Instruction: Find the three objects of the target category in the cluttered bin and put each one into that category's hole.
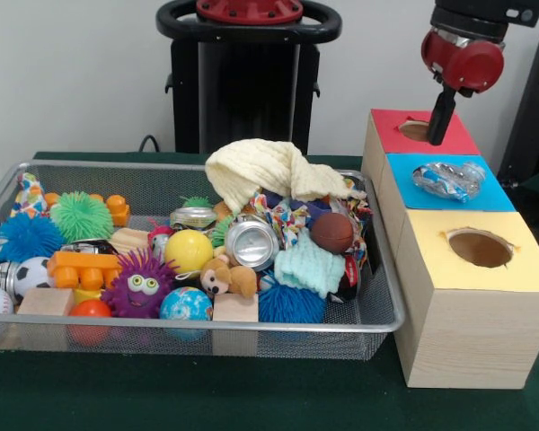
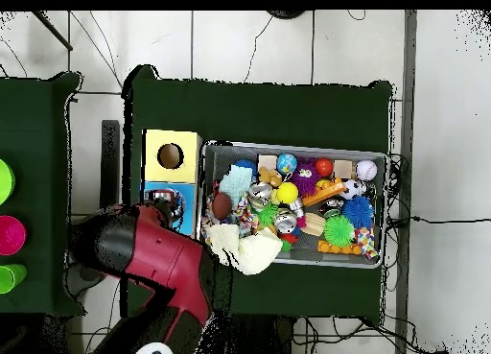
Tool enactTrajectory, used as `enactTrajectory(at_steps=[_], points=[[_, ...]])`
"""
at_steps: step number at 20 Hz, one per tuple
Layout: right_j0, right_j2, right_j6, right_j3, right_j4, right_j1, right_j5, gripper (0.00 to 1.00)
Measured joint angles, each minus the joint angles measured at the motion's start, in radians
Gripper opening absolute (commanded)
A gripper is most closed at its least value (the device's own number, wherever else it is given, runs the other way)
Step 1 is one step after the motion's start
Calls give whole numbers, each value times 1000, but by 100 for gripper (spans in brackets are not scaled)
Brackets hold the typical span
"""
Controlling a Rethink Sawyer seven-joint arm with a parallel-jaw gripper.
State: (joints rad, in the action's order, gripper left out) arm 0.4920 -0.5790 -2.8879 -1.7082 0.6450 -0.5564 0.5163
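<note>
The silver wire-mesh bin (image 1: 377,316) sits on the green table, piled with toys; it also shows in the overhead view (image 2: 376,208). My gripper (image 1: 440,121) hangs over the blue-topped box, its black tip pointing down. I see nothing in it. A crumpled clear plastic bottle (image 1: 449,180) lies on the blue-topped box (image 1: 413,197), over its hole. The yellow-topped box (image 1: 481,247) has an open hole. In the overhead view my arm (image 2: 158,259) hides the red box and the gripper.
In the bin lie a yellow cloth (image 1: 265,171), a silver can (image 1: 251,242), a mint cloth (image 1: 310,265), a brown ball (image 1: 332,232), a yellow ball (image 1: 189,250), a purple fuzzy toy (image 1: 139,287), orange bricks (image 1: 83,268) and wooden blocks (image 1: 235,310).
</note>
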Motion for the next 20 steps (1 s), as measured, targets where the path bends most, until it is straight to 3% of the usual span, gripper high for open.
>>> enactTrajectory(at_steps=[20], points=[[20,0,0,1,5,49,0,0]])
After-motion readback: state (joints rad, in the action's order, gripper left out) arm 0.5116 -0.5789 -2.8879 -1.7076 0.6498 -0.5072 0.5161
